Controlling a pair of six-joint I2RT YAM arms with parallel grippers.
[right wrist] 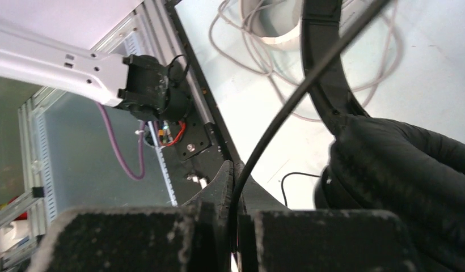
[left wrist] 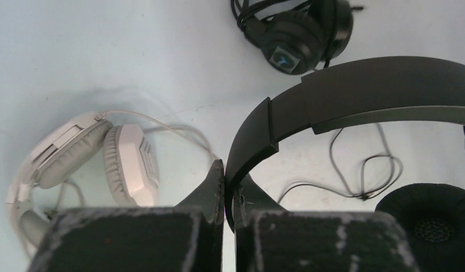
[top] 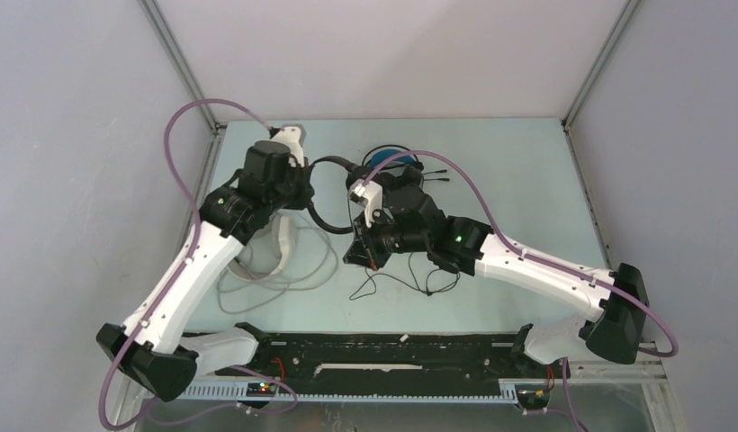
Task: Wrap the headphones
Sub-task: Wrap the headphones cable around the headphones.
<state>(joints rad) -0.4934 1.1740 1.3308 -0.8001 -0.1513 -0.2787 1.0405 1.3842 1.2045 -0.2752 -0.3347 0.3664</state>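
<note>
Black on-ear headset (left wrist: 440, 224): left pincer (left wrist: 229, 181) clamped on headband (left wrist: 360, 90), right pincer (right wrist: 235, 184) clamped on cable (right wrist: 287, 107).

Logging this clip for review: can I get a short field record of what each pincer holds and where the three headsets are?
left pincer: shut on the all-black headset, at its headband
right pincer: shut on a thin black cable
white headset: lying on the table, its pale cable loose beside it
blue-band headset: on the table's far side, not touched by either arm
wrapping: black cable not yet wound
</note>
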